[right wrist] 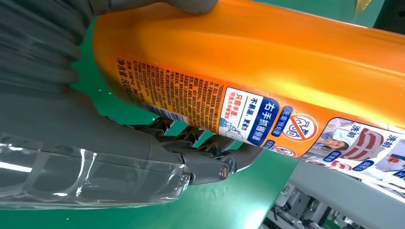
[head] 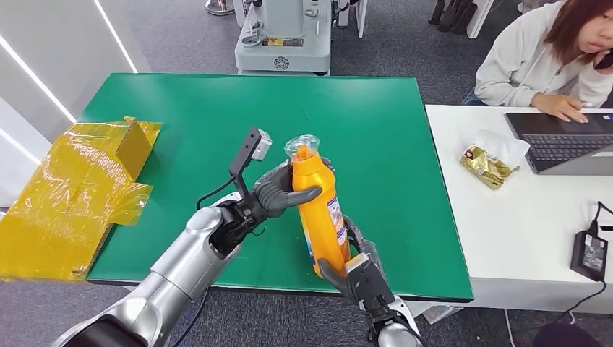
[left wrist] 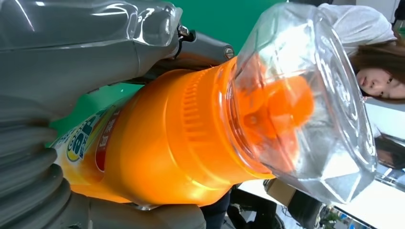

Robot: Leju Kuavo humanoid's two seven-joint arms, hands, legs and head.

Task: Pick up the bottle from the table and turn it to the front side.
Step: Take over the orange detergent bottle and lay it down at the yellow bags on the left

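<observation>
Both hands are closed on the tall orange plastic bottle, which is held off the green table, nearly upright, its top leaning slightly toward the robot's left. Nearest the robot, the right hand is wrapped around the bottle's base, its dark fingers curled under the printed back label and its thumb pressed against the plain orange side. Slightly farther on, the left hand is clamped on the bottle's shoulder just below the neck, with a grey finger laid across the front and the thumb seen below the bottle in the left wrist view. A clear faceted plastic cap is seated over the orange spout at the top. A label with small text is turned toward the robot's right in the head view.

Beyond the hands, the green table surface is spread out, with a crumpled sheet of yellow transparent film lying over its left edge. To the right, a white desk stands just beside the green table; a small gold foil packet, a black power adapter and a dark laptop rest on it. Farthest away, a person in a light grey hooded top is seated at the laptop, and a pale grey machine base stands behind the table.
</observation>
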